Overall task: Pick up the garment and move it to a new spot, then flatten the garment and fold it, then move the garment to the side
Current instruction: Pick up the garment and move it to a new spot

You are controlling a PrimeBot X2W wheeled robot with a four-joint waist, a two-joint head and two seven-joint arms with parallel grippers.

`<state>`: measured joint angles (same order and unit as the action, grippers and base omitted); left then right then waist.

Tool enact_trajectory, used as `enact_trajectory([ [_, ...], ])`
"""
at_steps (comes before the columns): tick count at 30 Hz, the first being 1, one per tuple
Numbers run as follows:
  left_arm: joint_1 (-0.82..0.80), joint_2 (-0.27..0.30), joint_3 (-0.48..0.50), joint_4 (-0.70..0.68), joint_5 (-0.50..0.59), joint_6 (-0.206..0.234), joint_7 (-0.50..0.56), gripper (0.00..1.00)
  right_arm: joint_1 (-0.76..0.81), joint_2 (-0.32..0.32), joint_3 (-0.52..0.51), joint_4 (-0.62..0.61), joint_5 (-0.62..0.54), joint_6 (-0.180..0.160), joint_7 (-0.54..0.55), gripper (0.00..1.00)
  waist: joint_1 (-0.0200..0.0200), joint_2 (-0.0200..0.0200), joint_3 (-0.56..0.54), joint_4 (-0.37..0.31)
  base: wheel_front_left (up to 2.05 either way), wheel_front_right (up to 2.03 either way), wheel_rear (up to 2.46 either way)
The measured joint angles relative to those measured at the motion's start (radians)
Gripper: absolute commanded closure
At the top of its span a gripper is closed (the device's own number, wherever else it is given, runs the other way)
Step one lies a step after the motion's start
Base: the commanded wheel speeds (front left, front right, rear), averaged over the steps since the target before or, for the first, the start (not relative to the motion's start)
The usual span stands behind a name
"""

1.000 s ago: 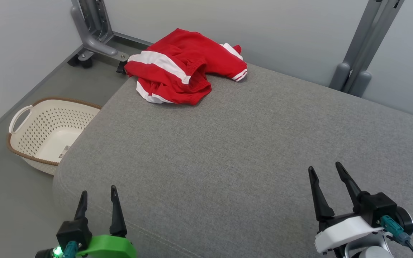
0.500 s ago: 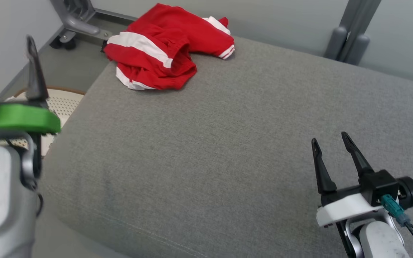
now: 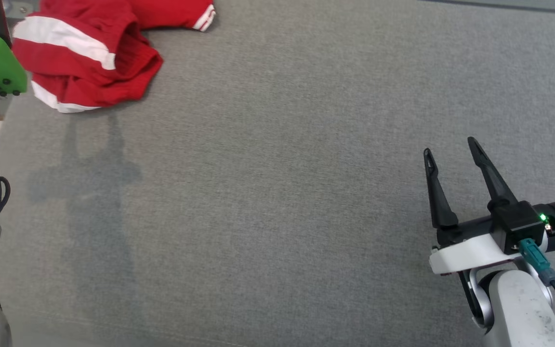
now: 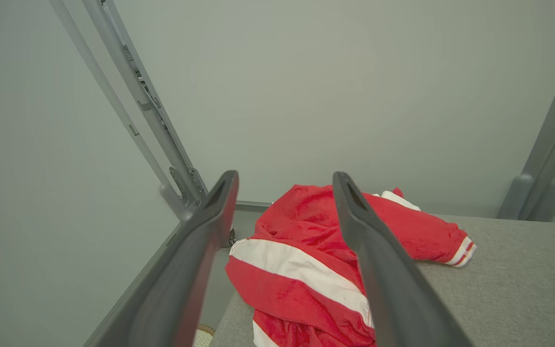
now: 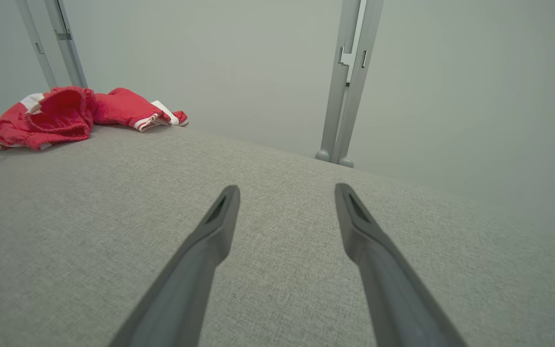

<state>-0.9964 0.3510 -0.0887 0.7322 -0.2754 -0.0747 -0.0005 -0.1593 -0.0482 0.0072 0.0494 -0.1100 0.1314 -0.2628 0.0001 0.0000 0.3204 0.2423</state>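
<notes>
One garment (image 3: pixel 85 62) here, red with white stripes, bunched at the far left corner of the grey cushion (image 3: pixel 277 202), right by its edge. My left gripper (image 4: pixel 284 178) hangs just before it, fingers spread, holding nothing. My right gripper (image 3: pixel 449 145), spread too, hovers well apart, with a broad stretch of cushion between.

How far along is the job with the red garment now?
Done: nothing yet; the red garment lies crumpled at a far corner of the grey cushion. In hand: the open left gripper points at it, apparently not touching. The right gripper hangs open over bare cushion. Left: pick up, move, flatten, fold, set aside.
</notes>
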Motion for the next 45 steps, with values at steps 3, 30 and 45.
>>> enact_trajectory([
  [3, -0.021, -0.005, -0.015, 0.077, -0.004, -0.013, 0.001, 0.00, 0.000, -0.001, -0.023, -0.016, -0.006, 0.000, 0.000, 0.00, 0.0000, 0.0000, 0.043, -0.036, 0.00, 0.00, 0.00],
  [30, -0.074, 0.016, -0.040, 0.446, -0.027, 0.039, -0.091, 1.00, -0.026, -0.001, -0.031, -0.016, 0.029, 0.000, 0.000, 0.00, 0.0000, 0.0000, 0.183, -0.170, 0.00, 0.00, 0.00],
  [45, 0.031, -0.109, -0.117, 0.295, -0.046, -0.040, -0.228, 1.00, 0.049, -0.001, -0.062, 0.059, 0.111, 0.000, 0.000, 0.00, -0.0001, 0.0000, -0.038, -0.186, 0.00, 0.00, 0.00],
])
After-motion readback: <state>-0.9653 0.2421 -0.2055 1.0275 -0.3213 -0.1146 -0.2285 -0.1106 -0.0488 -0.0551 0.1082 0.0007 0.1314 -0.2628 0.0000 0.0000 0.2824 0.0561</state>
